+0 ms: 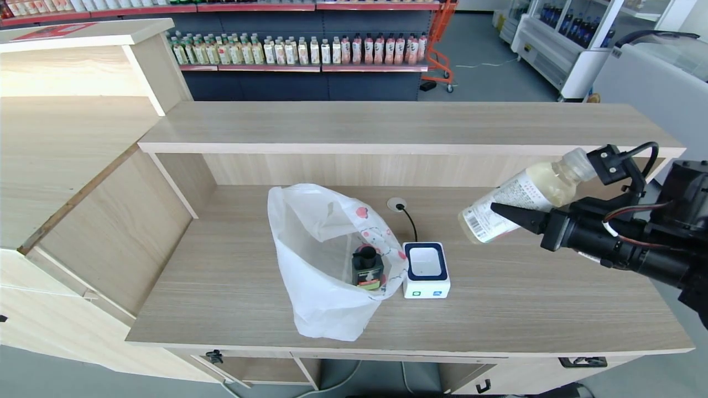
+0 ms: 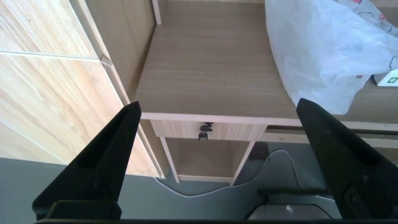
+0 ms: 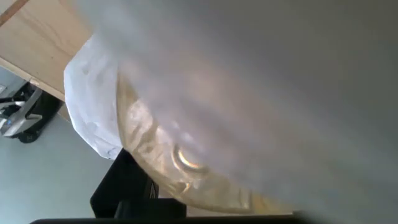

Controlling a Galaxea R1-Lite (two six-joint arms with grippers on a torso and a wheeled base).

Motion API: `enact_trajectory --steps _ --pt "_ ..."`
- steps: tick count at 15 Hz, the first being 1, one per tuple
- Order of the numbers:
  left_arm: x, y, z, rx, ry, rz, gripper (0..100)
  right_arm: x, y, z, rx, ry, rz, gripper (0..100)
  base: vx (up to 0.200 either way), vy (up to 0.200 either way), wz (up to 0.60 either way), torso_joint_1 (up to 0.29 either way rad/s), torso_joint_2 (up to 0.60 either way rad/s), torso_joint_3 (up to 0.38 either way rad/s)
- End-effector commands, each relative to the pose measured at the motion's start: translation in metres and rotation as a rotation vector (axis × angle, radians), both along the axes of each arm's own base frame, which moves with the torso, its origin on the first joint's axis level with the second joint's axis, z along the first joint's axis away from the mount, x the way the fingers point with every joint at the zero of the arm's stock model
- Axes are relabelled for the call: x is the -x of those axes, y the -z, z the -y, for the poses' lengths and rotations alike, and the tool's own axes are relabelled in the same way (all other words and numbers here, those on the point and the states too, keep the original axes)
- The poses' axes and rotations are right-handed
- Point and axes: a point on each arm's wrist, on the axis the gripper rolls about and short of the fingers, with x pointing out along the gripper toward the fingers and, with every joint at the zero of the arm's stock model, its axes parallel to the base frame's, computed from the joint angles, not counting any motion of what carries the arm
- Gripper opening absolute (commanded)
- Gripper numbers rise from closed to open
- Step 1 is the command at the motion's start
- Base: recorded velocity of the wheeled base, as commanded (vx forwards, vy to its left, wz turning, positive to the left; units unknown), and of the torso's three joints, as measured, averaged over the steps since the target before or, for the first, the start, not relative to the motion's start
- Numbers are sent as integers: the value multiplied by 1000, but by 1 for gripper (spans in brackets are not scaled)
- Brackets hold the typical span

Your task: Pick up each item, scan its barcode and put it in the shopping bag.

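Black left tool is released, fingers wide apart. It hangs off the front edge of the tabletop, nearer than the scanner and well to the robot's left of it. A small key lock sits under that edge.

Shopping bag: thin white plastic with red and pink print, mouth open upward. It stands touching the scanner's left side. Inside it is a dark bottle, upright, with a black cap and a green and red label; the text is too small to read.

Scanner: white box with a dark blue frame around a pale window facing up, and two small stickers, green and blue, on the front. A black cable runs from its back to a round grommet just behind it.

Right tool is clenched on the bottle, held in the air to the right of the scanner and above it, well clear of the tabletop. The bottle is clear plastic with pale yellowish cloudy liquid, a translucent whitish cap and a white wrap label. A barcode sits at the base end; the rest of the print is unreadable. Its long axis is tilted, base down toward the scanner, cap up and away to the robot's right.

Behind the scanner is a raised wooden ledge. Far beyond that, a store shelf carries a row of drink bottles.
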Motion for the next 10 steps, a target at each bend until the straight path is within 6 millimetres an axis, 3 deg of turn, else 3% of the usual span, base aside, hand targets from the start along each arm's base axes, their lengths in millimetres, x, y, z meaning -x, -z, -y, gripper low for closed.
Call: enact_trajectory --steps 1,2,6,10 --pt "0 0 0 5 0 0 100 8 -5 2 -13 2 11 0 0 0 0 0 0 0" --pt "0 0 0 5 0 0 100 9 -5 2 -16 2 8 0 0 0 0 0 0 0" --pt "0 0 0 3 0 0 100 12 -5 2 -47 3 -22 0 0 200 0 -1 1 1" --pt "0 0 0 5 0 0 100 4 -1 -1 -44 -4 -53 0 0 0 0 0 0 0"
